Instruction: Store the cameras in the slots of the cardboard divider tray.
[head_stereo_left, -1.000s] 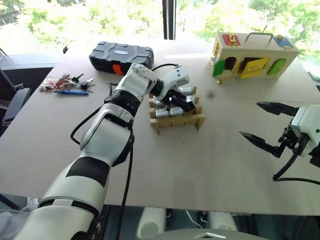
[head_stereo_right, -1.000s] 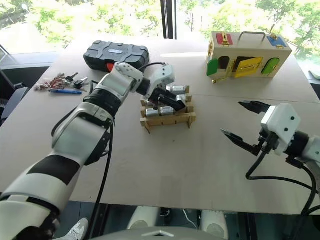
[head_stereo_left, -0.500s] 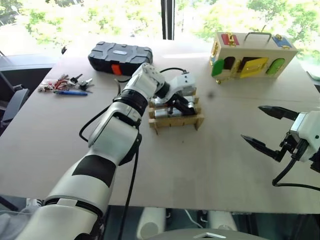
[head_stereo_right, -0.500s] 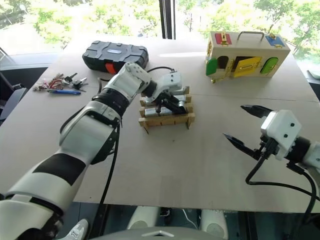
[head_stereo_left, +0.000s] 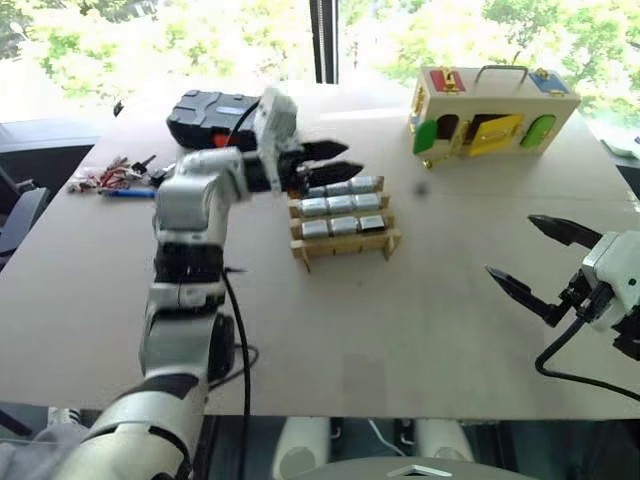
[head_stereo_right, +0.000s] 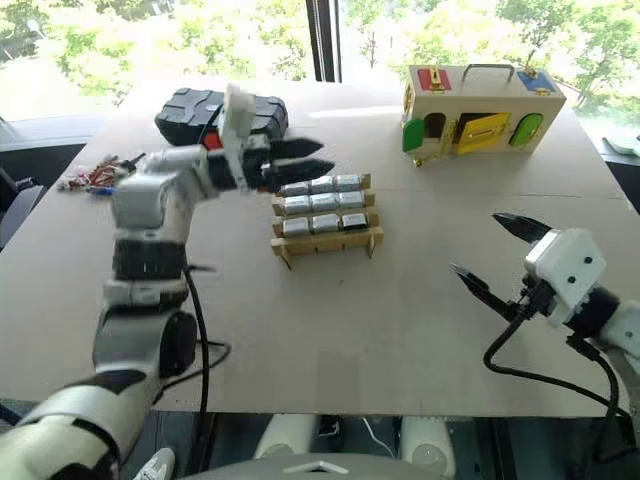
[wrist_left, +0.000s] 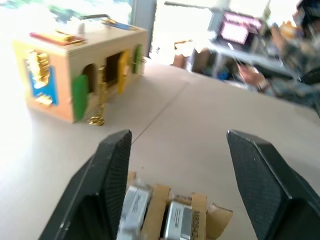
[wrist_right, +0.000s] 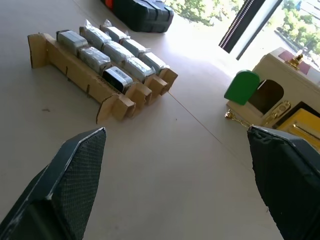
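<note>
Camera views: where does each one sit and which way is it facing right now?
Head stereo pair: looks down over the table, both arms, cardboard divider tray.
Left wrist: along the left gripper, jaws apart, toward the wooden box.
Right wrist: along the right gripper, jaws wide, toward the cameras.
Shared: tray and box.

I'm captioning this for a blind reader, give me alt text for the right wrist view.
A cardboard divider tray on a tan table holds rows of silver cameras, seen beyond the right gripper's open black fingers. Beyond stand a black case and a wooden box.
</note>
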